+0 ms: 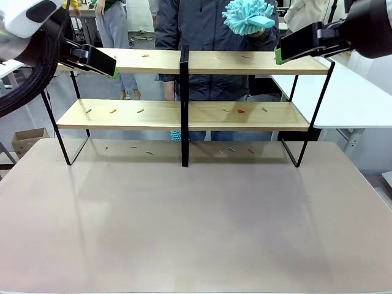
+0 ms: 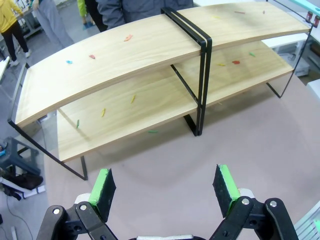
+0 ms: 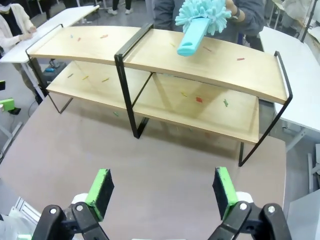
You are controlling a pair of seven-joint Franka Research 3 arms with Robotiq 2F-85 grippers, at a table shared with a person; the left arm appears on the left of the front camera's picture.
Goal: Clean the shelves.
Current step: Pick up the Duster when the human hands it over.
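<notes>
- Right now both grippers are empty: the left gripper (image 2: 164, 175) has its jaws wide apart, and so does the right gripper (image 3: 162, 175).
- The shelves (image 1: 202, 114) stand at the far side of the table (image 1: 196, 233), with scraps (image 1: 241, 111) dotting both boards.
- We judge the shelves stiff but light on their thin frame, so we'd wipe gently.
- A person (image 1: 202, 24) holds a soft duster (image 3: 200, 17) above the top board; we'd take its handle.
</notes>
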